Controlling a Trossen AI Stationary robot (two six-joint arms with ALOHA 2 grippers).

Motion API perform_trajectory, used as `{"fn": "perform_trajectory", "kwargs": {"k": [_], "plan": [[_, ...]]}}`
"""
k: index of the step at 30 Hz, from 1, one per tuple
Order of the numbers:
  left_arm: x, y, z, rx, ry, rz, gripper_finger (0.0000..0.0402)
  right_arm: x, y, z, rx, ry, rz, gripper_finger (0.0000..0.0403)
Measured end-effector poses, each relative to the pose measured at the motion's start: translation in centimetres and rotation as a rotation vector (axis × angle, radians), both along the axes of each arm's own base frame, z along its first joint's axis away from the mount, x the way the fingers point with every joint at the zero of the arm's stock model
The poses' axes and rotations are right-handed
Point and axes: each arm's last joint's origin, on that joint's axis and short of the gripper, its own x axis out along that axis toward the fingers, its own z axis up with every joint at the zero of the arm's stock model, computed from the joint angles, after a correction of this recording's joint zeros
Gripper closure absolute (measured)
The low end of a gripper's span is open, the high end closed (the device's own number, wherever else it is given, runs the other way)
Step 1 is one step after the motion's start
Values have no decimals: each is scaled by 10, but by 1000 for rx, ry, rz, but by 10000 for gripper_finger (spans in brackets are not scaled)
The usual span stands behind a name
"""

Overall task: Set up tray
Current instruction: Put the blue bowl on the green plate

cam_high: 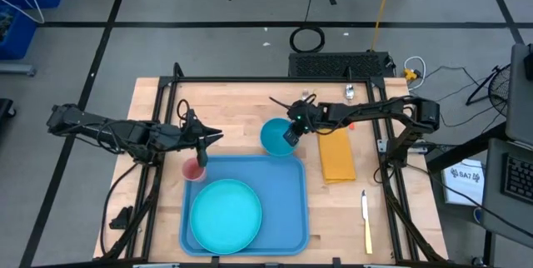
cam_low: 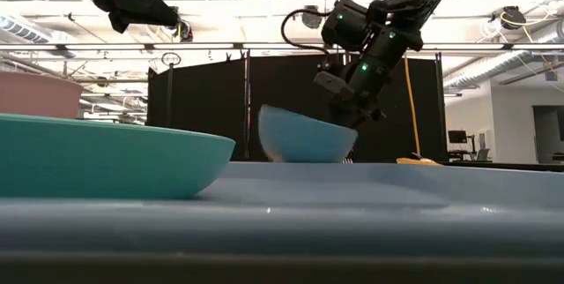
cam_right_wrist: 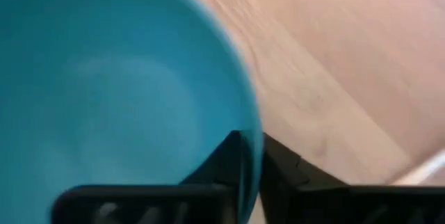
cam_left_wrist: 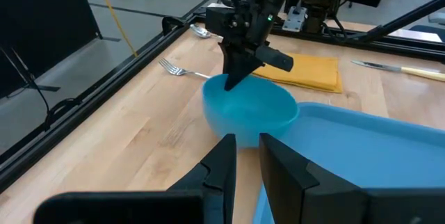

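The light-blue tray (cam_high: 287, 218) lies flat on the wooden surface (cam_high: 158, 118), at the near middle of it in the high view. A round teal plate (cam_high: 225, 212) rests inside the tray, on its left half; the right half is bare.

Just beyond the tray's far right corner sits a blue bowl (cam_high: 275, 136). In the low view it tilts, one side raised off the surface. The right pincer (cam_high: 291, 137) is clenched on the bowl's rim: the right wrist view shows one dark finger inside the bowl and the other outside, with the thin wall pinched between them.

The left pincer (cam_high: 202, 153) hovers over the tray's far left corner, above a small pink cup (cam_high: 194, 171) that stands in that corner of the tray. Its fingers (cam_left_wrist: 224, 161) stand slightly apart with a narrow gap between them and nothing held.

To the right of the bowl a folded yellow-orange napkin (cam_high: 336, 155) lies on the surface, and a knife (cam_high: 366, 220) lies nearer the front right. A fork (cam_left_wrist: 179, 70) rests on the wood beyond the bowl.
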Motion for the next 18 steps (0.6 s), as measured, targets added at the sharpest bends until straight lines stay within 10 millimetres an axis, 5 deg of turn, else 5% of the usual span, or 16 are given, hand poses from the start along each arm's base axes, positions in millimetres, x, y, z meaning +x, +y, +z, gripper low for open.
{"fn": "perform_trajectory", "kwargs": {"k": [11,18], "plan": [[0,0,-1,-9,5,3,334,7,10,33,-21,-235,108,400],[-1,0,-2,-13,14,11,334,21,59,68,40,-531,362,401]]}}
